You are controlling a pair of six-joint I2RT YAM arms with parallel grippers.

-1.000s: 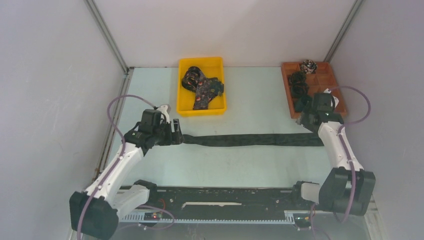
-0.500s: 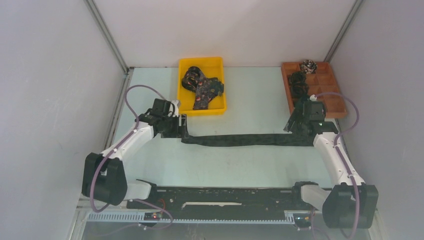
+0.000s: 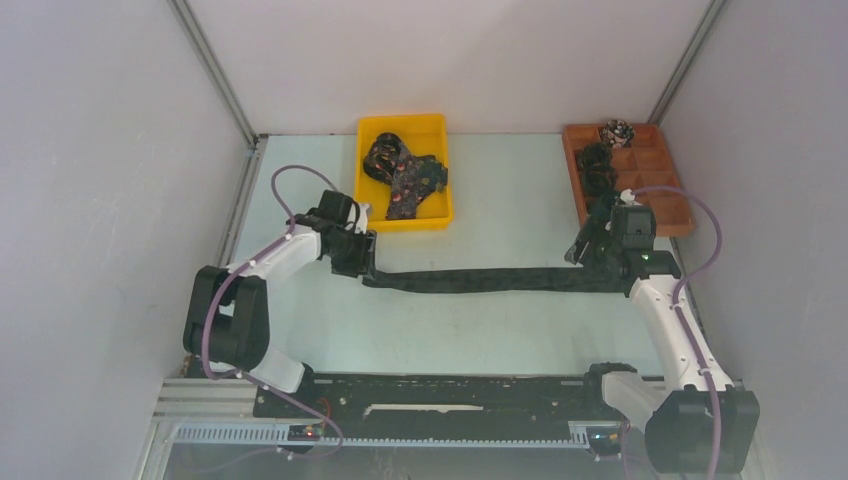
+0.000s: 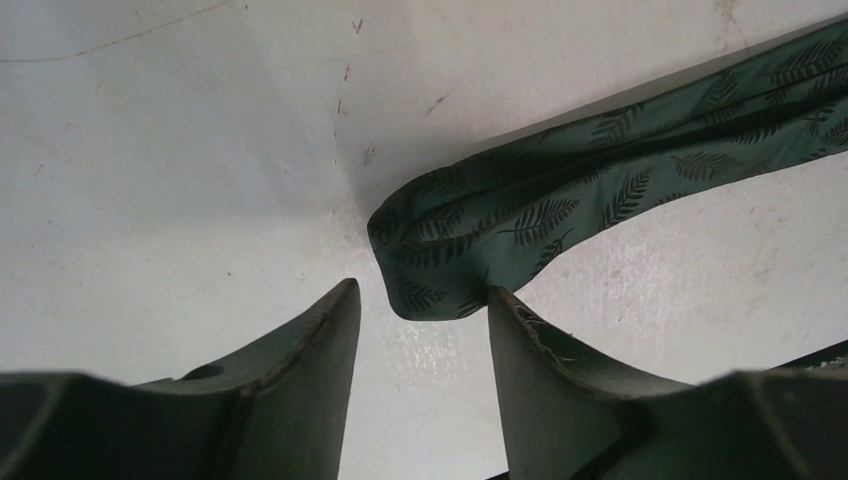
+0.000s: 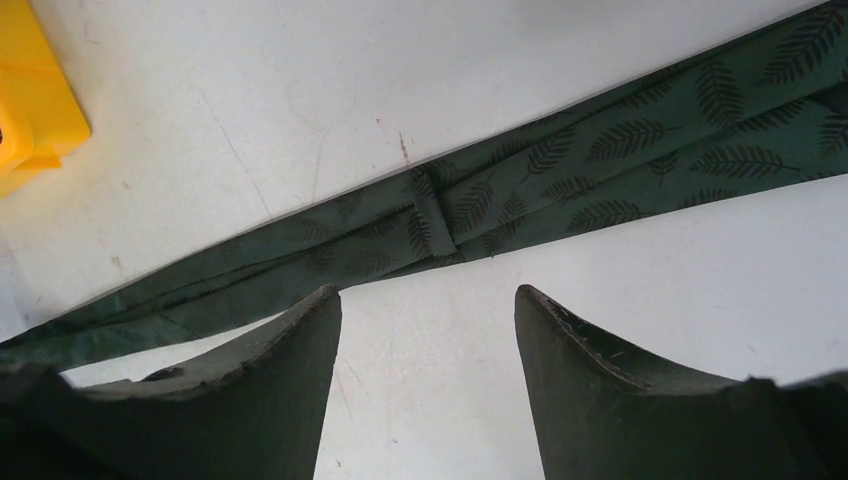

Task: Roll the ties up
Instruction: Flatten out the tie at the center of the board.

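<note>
Leaf-print tie (image 3: 500, 279) lies 9-to-3 on table (image 3: 500, 210). Left end effector (image 4: 420, 290) wide, straddling tie tip; right end effector (image 5: 425, 290) wide, empty.

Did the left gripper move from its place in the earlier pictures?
Yes. In the top view, the left gripper has shifted up and to the right in the image, ending closer to the yellow tray's near-left corner.

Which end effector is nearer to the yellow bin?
Left. The left end effector is beside the yellow bin, at its near left corner; the right end effector is far across, by the orange tray.
</note>
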